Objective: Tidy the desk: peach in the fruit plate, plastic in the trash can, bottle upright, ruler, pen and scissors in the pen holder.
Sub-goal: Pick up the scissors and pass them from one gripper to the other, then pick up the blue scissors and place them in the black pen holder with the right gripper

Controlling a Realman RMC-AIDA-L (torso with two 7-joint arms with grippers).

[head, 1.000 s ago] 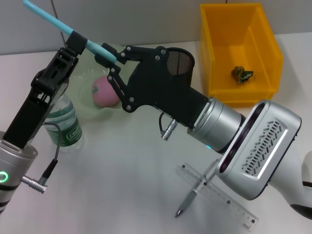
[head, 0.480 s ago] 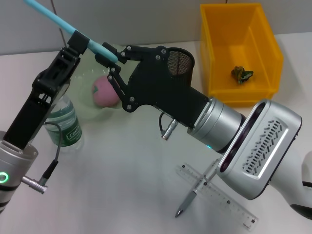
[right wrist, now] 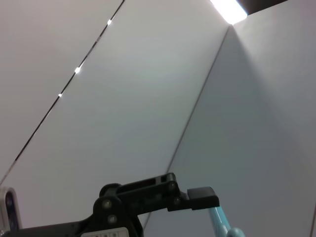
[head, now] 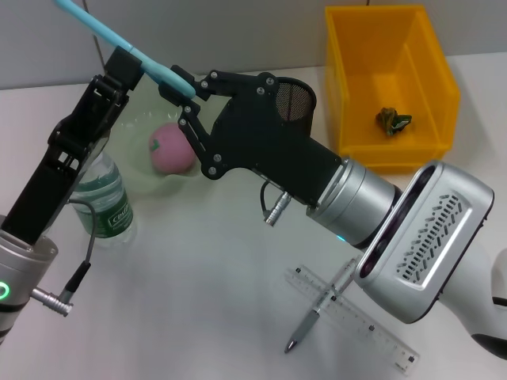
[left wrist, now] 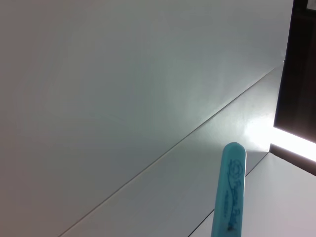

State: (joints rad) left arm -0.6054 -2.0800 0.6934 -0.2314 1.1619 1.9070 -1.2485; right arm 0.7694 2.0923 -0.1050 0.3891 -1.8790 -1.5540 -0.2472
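Observation:
My left gripper point(head: 129, 63) is raised over the desk's far left, opening around the teal scissors point(head: 99, 28), whose tip point(left wrist: 229, 197) shows in the left wrist view. My right gripper point(head: 181, 85) is at the scissors' lower end, just in front of the black mesh pen holder point(head: 295, 99). The right wrist view catches the right gripper holding the teal scissors point(right wrist: 220, 220). A pink peach point(head: 170, 148) lies in the pale fruit plate point(head: 136, 180). The bottle point(head: 103, 202) stands upright. On the near desk the pen point(head: 317, 313) lies across the clear ruler point(head: 360, 323). Crumpled plastic point(head: 393, 119) sits in the yellow trash can point(head: 388, 152).
The right arm's silver forearm point(head: 412, 237) stretches across the desk from near right to the middle, above the ruler and pen. A cable plug point(head: 55, 301) hangs from the left wrist beside the bottle.
Both grippers and the scissors have barely moved. Everything on the desk has stayed in place.

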